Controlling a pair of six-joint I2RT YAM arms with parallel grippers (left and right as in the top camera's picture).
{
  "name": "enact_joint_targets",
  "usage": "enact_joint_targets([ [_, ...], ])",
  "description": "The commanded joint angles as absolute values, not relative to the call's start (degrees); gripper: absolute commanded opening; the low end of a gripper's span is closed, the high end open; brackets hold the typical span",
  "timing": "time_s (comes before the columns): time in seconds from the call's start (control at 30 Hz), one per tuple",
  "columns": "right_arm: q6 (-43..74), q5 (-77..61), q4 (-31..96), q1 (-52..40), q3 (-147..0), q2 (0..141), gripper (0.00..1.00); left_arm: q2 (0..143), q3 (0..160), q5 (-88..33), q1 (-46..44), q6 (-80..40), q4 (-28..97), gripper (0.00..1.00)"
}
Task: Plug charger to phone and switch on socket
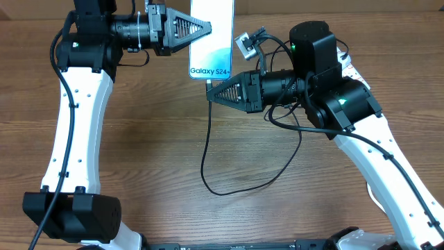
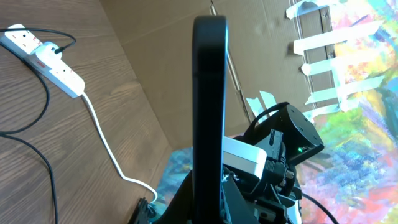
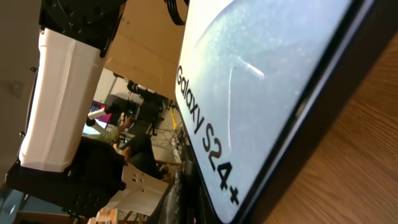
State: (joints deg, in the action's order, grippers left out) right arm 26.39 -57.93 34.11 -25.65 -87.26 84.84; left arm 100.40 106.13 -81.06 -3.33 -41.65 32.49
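Note:
The phone (image 1: 211, 35) is held up over the table's far side, its blue screen up and its "Galaxy S24+" end towards the near side. My left gripper (image 1: 207, 28) is shut on its left side. In the left wrist view the phone (image 2: 209, 93) shows edge-on between the fingers (image 2: 208, 202). My right gripper (image 1: 211, 92) is shut on the charger's tip right at the phone's near short edge. The black cable (image 1: 205, 149) hangs down and loops right. The right wrist view shows the screen (image 3: 267, 87) close above the fingers (image 3: 199, 199); the connector is hidden. The socket (image 2: 46, 57) has a white plug in it.
The socket's thick white cord (image 2: 106, 146) runs along the wooden table's right side towards the near edge. A small grey camera module (image 1: 245, 44) sits on the right arm beside the phone. A cardboard wall (image 2: 186, 56) stands behind the table.

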Motion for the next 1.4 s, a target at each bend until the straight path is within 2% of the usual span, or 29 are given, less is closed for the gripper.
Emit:
enact_joint_targets([
  [0.0, 27.29, -55.11, 31.24, -24.99, -88.36, 84.95, 0.04, 100.07, 106.98, -85.12, -3.77, -41.21, 32.53, 0.04],
  [1.37, 34.72, -45.04, 26.13, -28.49, -88.36, 84.95, 0.04, 100.07, 106.98, -82.83, -3.7, -43.94, 32.49, 0.04],
])
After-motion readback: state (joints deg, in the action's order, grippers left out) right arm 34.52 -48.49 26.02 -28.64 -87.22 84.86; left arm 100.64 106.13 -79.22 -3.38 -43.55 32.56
